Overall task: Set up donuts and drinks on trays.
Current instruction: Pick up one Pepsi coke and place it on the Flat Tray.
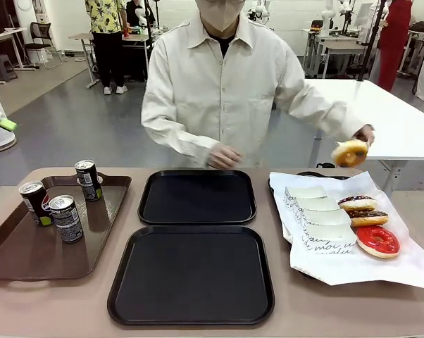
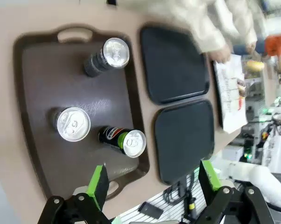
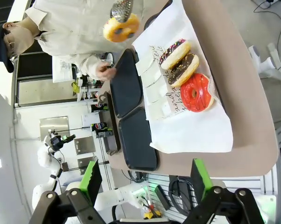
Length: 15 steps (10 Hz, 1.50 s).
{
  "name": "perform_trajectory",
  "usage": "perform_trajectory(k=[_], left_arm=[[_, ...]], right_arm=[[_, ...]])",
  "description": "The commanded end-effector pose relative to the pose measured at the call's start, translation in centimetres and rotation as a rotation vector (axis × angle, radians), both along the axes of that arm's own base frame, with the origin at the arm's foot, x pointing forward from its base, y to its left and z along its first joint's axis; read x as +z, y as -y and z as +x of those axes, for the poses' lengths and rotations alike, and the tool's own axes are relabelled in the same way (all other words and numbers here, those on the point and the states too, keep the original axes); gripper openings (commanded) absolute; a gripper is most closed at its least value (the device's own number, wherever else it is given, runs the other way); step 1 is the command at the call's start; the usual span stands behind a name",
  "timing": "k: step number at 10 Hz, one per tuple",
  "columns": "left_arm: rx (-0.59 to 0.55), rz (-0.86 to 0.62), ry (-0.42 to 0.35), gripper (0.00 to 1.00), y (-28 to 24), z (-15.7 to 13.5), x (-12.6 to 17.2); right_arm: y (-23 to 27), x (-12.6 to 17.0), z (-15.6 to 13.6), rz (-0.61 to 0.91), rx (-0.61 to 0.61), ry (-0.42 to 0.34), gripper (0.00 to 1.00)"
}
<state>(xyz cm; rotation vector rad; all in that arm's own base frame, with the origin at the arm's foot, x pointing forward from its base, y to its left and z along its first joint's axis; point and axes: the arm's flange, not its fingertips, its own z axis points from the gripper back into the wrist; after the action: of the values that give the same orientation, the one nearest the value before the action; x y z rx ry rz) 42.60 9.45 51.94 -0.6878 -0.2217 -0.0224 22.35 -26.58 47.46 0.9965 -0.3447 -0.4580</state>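
Note:
Two black trays lie mid-table, the far tray (image 1: 198, 197) and the near tray (image 1: 191, 274), both bare. Three dark soda cans (image 1: 66, 218) stand on the brown tray (image 1: 29, 246) at the left. On white paper (image 1: 360, 271) at the right lie a sprinkled chocolate donut (image 1: 356, 203), a chocolate donut (image 1: 368, 217) and a red-glazed donut (image 1: 377, 241). The person holds a golden donut (image 1: 350, 153) in tongs above the paper. My left gripper (image 2: 153, 182) hangs open high over the cans (image 2: 126, 140). My right gripper (image 3: 146, 179) is open, high to the right of the red donut (image 3: 195, 92).
Several white paper sleeves (image 1: 318, 211) lie on the paper beside the donuts. The person's other hand (image 1: 222, 156) rests at the table's far edge behind the far tray. A white table (image 1: 402, 120) stands behind at the right.

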Motion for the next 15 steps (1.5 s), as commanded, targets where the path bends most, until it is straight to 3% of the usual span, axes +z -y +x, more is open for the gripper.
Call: perform_trajectory(k=[1,3,5,6,7,12,14,15], left_arm=[[-0.091,0.174,-0.129,1.0,2.7,1.8,-0.3],[-0.149,0.387,-0.176,1.0,8.0,2.7,-1.4],[-0.179,0.469,-0.177,1.0,11.4,1.6,-1.5],[-0.156,0.537,-0.111,1.0,12.9,1.5,-2.2],[-0.181,0.415,-0.184,1.0,10.8,2.0,-2.0],[-0.165,0.44,-0.184,1.0,10.6,2.0,-2.1],[-0.035,0.629,-0.029,1.0,12.6,-0.1,-4.1],[-0.022,0.682,0.044,1.0,13.1,-0.9,-4.7]], right_arm=[[0.0,-0.1,0.2,0.007,0.008,0.014,1.0],[0.0,-0.1,0.2,0.007,0.008,0.014,1.0],[0.0,-0.1,0.2,0.007,0.008,0.014,1.0],[0.0,-0.1,0.2,0.007,0.008,0.014,1.0],[0.0,-0.1,0.2,0.007,0.008,0.014,1.0],[0.0,-0.1,0.2,0.007,0.008,0.014,1.0],[0.0,-0.1,0.2,0.007,0.008,0.014,1.0],[0.0,-0.1,0.2,0.007,0.008,0.014,1.0]])
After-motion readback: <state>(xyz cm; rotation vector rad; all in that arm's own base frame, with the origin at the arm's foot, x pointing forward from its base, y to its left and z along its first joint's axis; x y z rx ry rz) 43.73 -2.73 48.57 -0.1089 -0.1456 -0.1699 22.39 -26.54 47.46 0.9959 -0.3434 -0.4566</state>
